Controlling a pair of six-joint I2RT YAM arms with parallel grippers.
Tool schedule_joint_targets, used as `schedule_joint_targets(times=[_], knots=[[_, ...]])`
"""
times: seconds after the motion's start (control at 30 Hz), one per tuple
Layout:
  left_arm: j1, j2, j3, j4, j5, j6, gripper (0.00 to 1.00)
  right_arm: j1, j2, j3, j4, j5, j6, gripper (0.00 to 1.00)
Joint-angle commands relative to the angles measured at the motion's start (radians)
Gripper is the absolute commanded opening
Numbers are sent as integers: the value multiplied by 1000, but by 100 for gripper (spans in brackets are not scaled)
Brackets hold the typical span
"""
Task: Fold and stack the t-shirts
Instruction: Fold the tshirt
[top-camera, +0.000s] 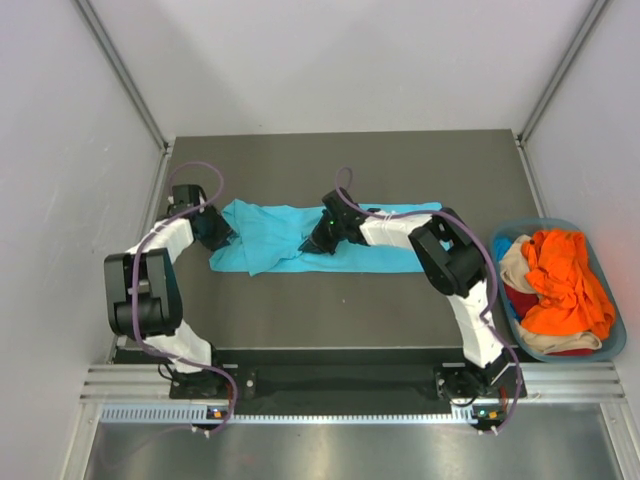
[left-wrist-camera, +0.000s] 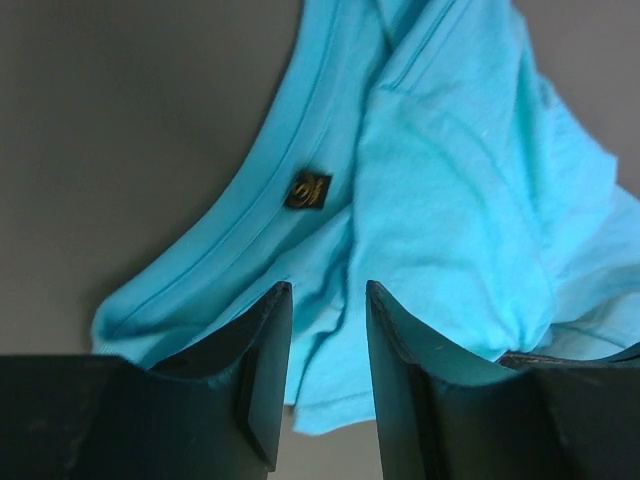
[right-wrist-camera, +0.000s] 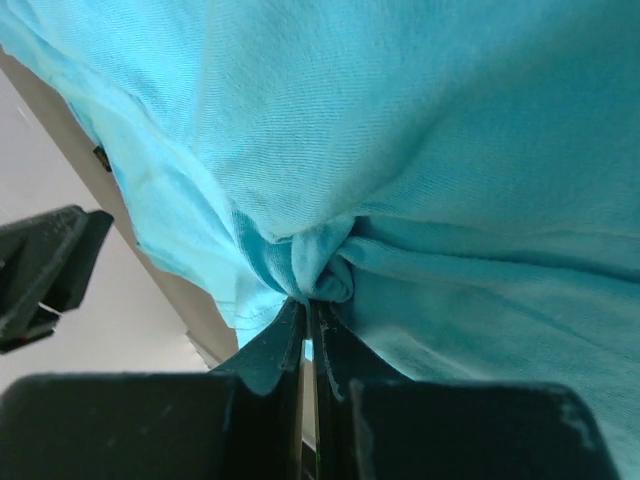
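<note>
A bright turquoise t-shirt (top-camera: 270, 235) lies crumpled across the middle of the dark table. My left gripper (top-camera: 222, 235) is at its left end. In the left wrist view this gripper (left-wrist-camera: 328, 300) is open, its fingers either side of a cloth edge just below the collar and its small dark label (left-wrist-camera: 308, 190). My right gripper (top-camera: 310, 245) is over the shirt's middle. In the right wrist view it (right-wrist-camera: 308, 300) is shut on a bunched pinch of the turquoise cloth (right-wrist-camera: 450, 130), which fans out above the jaws.
A blue-grey plastic basket (top-camera: 548, 223) stands at the table's right edge, holding an orange shirt (top-camera: 565, 280) on top of beige (top-camera: 515, 265) and red (top-camera: 520, 300) ones. Grey walls enclose the table on the left, back and right.
</note>
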Motion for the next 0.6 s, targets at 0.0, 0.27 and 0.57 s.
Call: schedule_joint_targets(times=[0.0, 0.27, 0.57], knots=[[6, 34, 63, 113, 62, -6, 41, -19, -77, -1, 19, 2, -78, 0], [22, 242, 236, -36, -125, 9, 40, -34, -89, 13, -37, 23, -150, 1], [43, 282, 253, -105, -275, -3, 40, -42, -114, 77, -140, 74, -288, 26]])
